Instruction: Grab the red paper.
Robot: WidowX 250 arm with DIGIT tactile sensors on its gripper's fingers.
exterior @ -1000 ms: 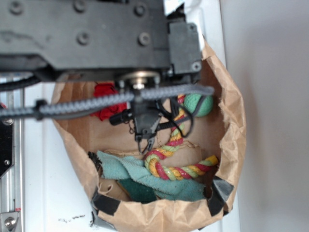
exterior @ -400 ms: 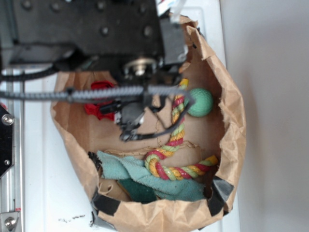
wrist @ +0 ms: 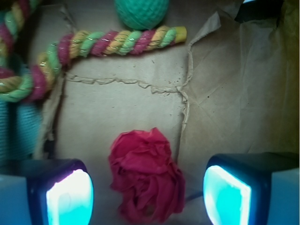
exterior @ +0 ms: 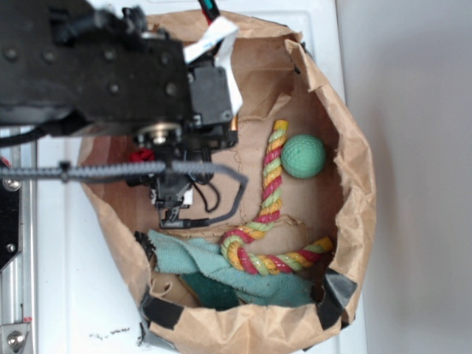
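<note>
Wrist view: your pincer (wrist: 147, 192) stands open, left pad (wrist: 70, 197) glowing | red paper (wrist: 146, 180) lies between the pads on the bag floor (wrist: 122, 108), touching neither | right pad (wrist: 227, 197) | twisted rope (wrist: 108, 42) and green ball (wrist: 142, 11) beyond.

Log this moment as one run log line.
phase: approach | gripper: open, straddling red paper | contact: none | bag floor: rope, green ball

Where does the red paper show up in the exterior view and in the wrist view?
Exterior: the red paper is only a sliver at left of the bag, mostly hidden under the arm.
Wrist: the paper lies bottom centre, between the fingers of the open hand.
Shared landmark: the green ball beside the rope's end.
</note>
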